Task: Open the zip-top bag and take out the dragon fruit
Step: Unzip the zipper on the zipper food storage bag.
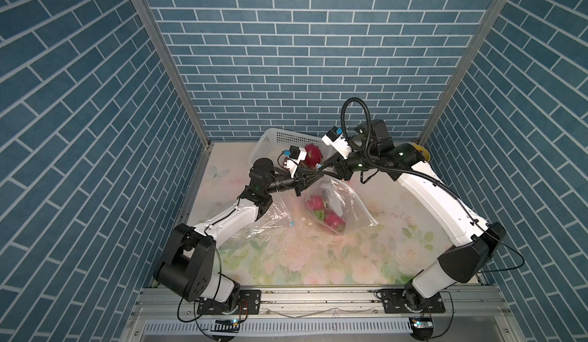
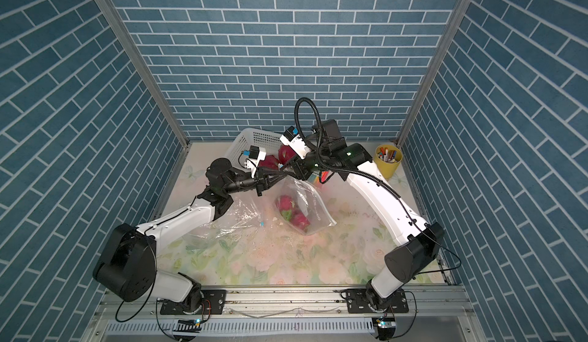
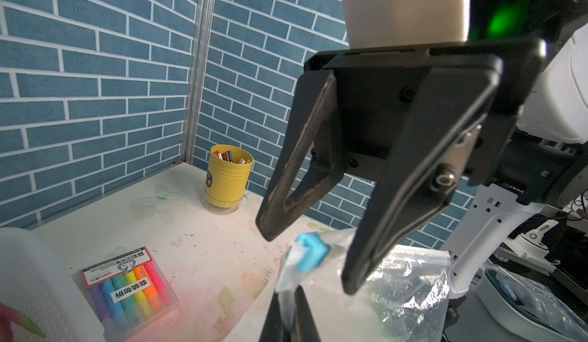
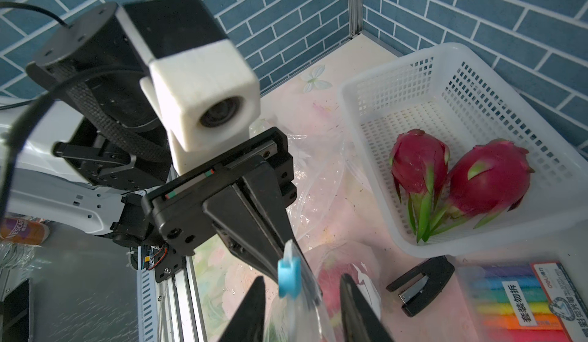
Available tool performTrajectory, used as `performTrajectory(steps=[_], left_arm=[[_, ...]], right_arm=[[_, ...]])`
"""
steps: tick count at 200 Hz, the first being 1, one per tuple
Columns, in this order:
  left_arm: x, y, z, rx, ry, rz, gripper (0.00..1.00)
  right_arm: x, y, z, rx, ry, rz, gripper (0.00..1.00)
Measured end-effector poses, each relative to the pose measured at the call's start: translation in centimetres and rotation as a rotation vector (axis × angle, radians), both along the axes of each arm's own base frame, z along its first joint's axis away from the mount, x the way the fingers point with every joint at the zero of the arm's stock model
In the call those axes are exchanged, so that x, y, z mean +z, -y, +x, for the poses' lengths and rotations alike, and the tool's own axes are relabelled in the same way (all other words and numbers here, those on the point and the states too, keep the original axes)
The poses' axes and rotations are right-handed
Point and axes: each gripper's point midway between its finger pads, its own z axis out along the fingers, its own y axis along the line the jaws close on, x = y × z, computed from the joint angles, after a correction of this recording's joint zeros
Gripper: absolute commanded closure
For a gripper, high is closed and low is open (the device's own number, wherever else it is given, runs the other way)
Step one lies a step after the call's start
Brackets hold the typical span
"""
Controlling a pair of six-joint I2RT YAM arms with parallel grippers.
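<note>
Pinch confirmed: left gripper (image 4: pixel 286 249) is clamped together on the top edge of the zip-top bag (image 1: pixel 343 203), just beside the blue slider (image 4: pixel 289 275). Right gripper (image 4: pixel 302 279) meets it nose to nose, jaws standing apart with the slider between them, nothing gripped yet. My call for this step: close squarely on the slider itself (not the loose film around it), then draw it along the seal, away from the left pinch, keeping that edge taut so the track doesn't buckle. Below both claws the bag drapes down to the table, dragon fruit (image 1: pixel 331 221) lying inside at its bottom. Beyond the claws, a white basket (image 4: pixel 413 54) holds two more fruits (image 4: pixel 416 162).
</note>
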Motion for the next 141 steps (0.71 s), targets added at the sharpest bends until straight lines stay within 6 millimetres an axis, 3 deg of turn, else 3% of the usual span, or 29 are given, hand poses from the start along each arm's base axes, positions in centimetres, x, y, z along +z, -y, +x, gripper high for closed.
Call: performTrajectory(steps=[83, 95, 118, 141], left_arm=[[0.14, 0.0, -0.01, -0.001, -0.008, -0.007, 0.97], [0.14, 0.0, -0.01, -0.001, -0.008, -0.007, 0.86], [0.24, -0.02, -0.02, 0.0, -0.009, -0.01, 0.52], [0.76, -0.32, -0.17, 0.006, -0.009, -0.017, 0.46]], right_arm=[[-0.03, -0.29, 0.75, -0.047, 0.035, -0.023, 0.91], [-0.1, -0.3, 0.8, -0.049, 0.033, -0.024, 0.93], [-0.1, -0.31, 0.81, -0.049, 0.033, -0.024, 0.93], [0.07, -0.26, 0.7, -0.044, 0.036, -0.025, 0.93]])
